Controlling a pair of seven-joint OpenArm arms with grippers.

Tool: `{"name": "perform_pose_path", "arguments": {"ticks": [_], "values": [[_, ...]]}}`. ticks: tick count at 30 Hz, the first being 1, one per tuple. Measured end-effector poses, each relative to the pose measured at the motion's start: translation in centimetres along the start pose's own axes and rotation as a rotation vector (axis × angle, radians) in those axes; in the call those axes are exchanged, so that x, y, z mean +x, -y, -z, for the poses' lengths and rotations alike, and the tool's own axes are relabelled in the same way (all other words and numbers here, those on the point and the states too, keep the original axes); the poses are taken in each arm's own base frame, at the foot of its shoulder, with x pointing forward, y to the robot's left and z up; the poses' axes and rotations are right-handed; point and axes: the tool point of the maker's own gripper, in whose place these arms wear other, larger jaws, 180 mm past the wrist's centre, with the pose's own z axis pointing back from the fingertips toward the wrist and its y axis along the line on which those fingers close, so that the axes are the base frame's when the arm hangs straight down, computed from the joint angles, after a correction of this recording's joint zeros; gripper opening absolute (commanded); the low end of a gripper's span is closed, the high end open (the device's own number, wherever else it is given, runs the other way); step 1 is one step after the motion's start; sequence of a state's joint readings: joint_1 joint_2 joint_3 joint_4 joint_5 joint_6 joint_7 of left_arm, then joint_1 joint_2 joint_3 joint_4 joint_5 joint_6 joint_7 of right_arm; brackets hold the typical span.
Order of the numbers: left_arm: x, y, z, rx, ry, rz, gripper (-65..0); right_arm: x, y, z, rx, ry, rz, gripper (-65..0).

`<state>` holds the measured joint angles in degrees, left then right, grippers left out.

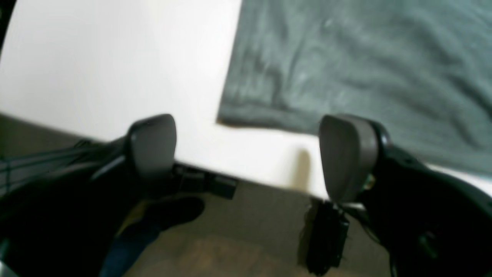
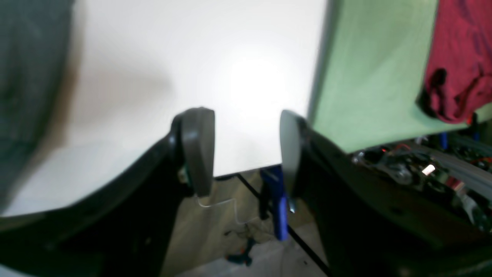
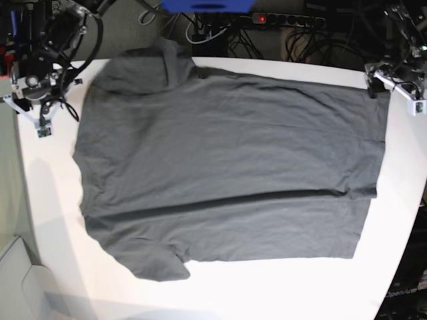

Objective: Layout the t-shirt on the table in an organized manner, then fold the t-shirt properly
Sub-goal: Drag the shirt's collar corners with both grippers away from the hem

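Nearest the base camera, at six o'clock, bare table [image 3: 280, 287] shows below the t-shirt [image 3: 227, 173], which lies spread flat across the middle, one sleeve at seven o'clock. The left gripper [image 1: 246, 154] hangs above the table's edge at two o'clock beside the shirt's corner, jaws spread, empty. The right gripper [image 2: 246, 154] hovers at ten o'clock, jaws parted, grasping nothing.

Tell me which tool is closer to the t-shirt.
The left tool: its fingers sit just off the t-shirt corner. The right tool faces bare table.
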<state>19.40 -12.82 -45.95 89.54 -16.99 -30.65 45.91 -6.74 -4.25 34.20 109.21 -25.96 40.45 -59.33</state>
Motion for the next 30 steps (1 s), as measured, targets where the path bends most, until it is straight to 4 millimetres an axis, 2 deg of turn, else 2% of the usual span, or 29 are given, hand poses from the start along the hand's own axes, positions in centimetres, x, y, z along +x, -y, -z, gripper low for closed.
{"name": "perform_pose_path", "arguments": {"ticks": [4,8,17,19,22,25,27,30], "values": [[0.6,0.4,0.7,-0.020,0.036,-0.020,-8.2,0.0,0.0,0.0,-0.002,-0.002,-0.001,-36.6],[0.0,0.3,1.6,-0.020,0.012,-0.053,-8.2,0.0,0.0,0.0,-0.002,-0.003,-0.001,-36.6],[0.3,-0.3,3.0,-0.013,0.025,-0.081,-9.9,-0.2,0.0,0.0,-0.002,-0.006,-0.002,-36.6],[0.6,-0.3,3.2,-0.001,0.019,-0.057,-17.1,-0.4,-0.1,0.0,0.001,-0.005,-0.006,-36.6],[0.9,-0.2,3.5,0.003,0.018,-0.052,-35.7,-1.2,-0.2,0.1,0.002,-0.032,-0.013,-36.6],[0.9,-0.1,3.6,-0.001,0.021,-0.055,-53.2,-1.1,-0.2,0.1,0.001,-0.027,-0.015,-36.6],[0.9,-0.1,3.6,-0.003,0.023,-0.055,-57.6,-0.9,-0.4,0.1,0.006,-0.021,-0.016,-36.6],[0.9,0.3,3.7,-0.012,0.019,-0.046,-56.8,-1.1,-1.1,0.0,0.019,-0.032,-0.008,-36.6]]}}
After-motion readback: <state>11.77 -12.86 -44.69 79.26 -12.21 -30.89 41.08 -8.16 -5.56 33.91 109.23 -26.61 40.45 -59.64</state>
